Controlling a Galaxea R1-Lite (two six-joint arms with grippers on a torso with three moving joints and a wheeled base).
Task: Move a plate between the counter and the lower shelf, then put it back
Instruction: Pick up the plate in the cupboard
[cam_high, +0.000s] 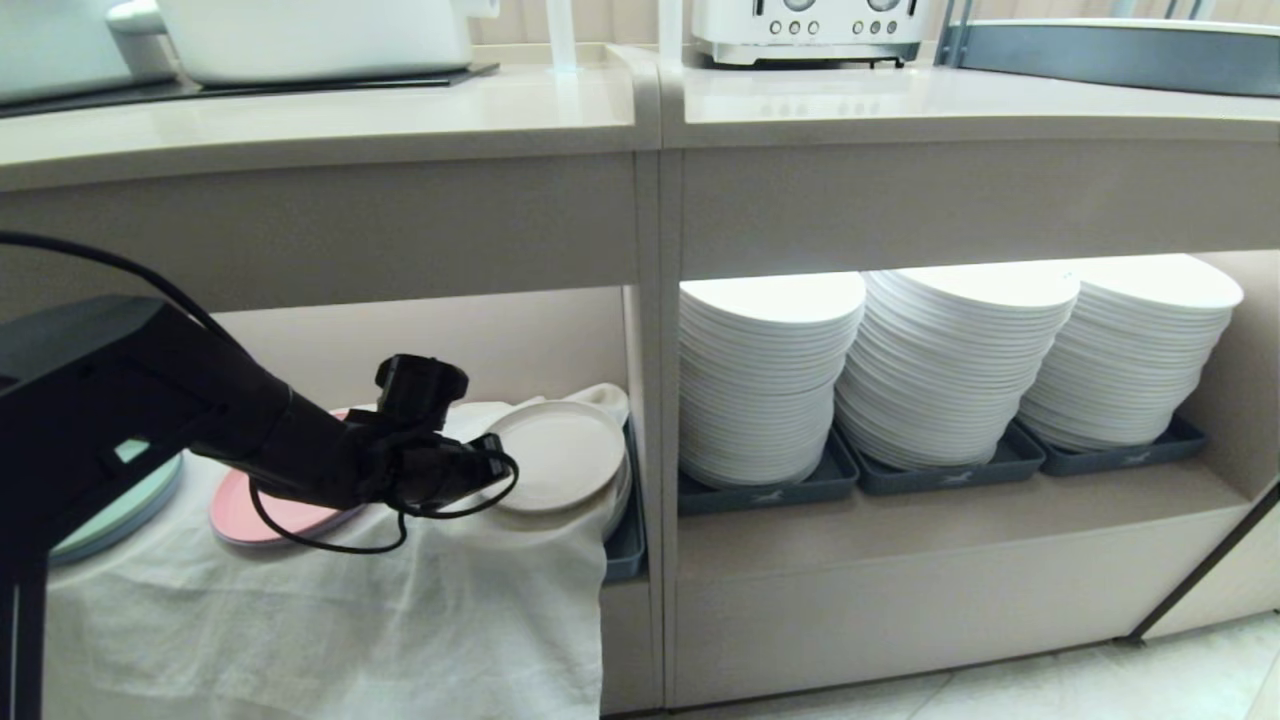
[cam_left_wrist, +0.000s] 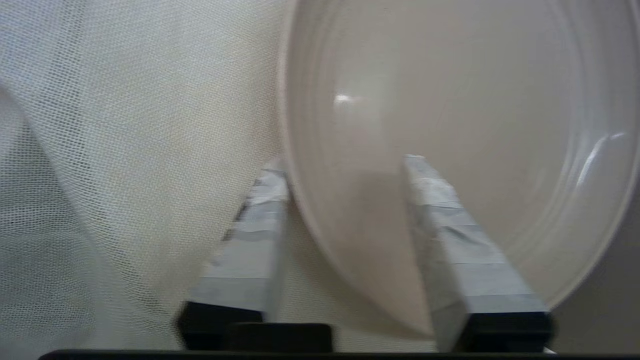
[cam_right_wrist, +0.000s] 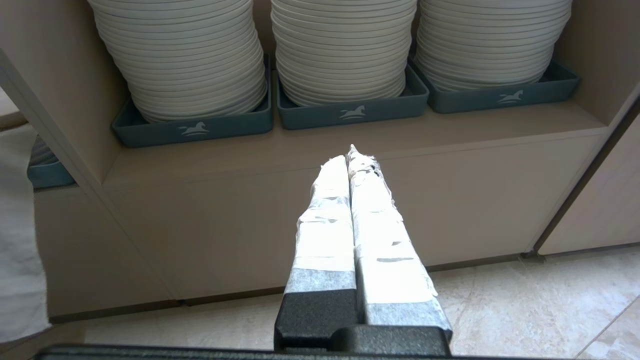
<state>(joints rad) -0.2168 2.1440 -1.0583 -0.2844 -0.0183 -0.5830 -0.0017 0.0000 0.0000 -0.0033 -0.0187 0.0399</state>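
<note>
Plate: the cream plate (cam_high: 562, 452) is seen in the lower shelf (cam_high: 520, 335), at its right end, resting on the white cloth (cam_high: 400, 610) above a dark grey tray (cam_high: 628, 540).
Left gripper: the left gripper (cam_high: 497, 462) is reached into the shelf at the plate's near-left rim; in the left wrist view one taped finger (cam_left_wrist: 450, 240) is laid over the plate's (cam_left_wrist: 450, 100) inside and the other is set outside the rim against the cloth (cam_left_wrist: 100, 150). The jaws are part closed around the rim; whether the rim is pinched cannot be told.
Other plates: a pink plate (cam_high: 260, 515) and a mint-green plate (cam_high: 120, 520) are placed further left on the cloth.
Right gripper: the right gripper (cam_right_wrist: 351, 155) is held low before the wider recess, fingers pressed together, nothing between them.
Neighbouring recess: three tall stacks of white plates (cam_high: 950, 360) are kept in grey trays to the right.
Counter: the counter (cam_high: 330, 115) is seen above the shelf; a toaster (cam_high: 810, 30) is set on the adjoining worktop.
</note>
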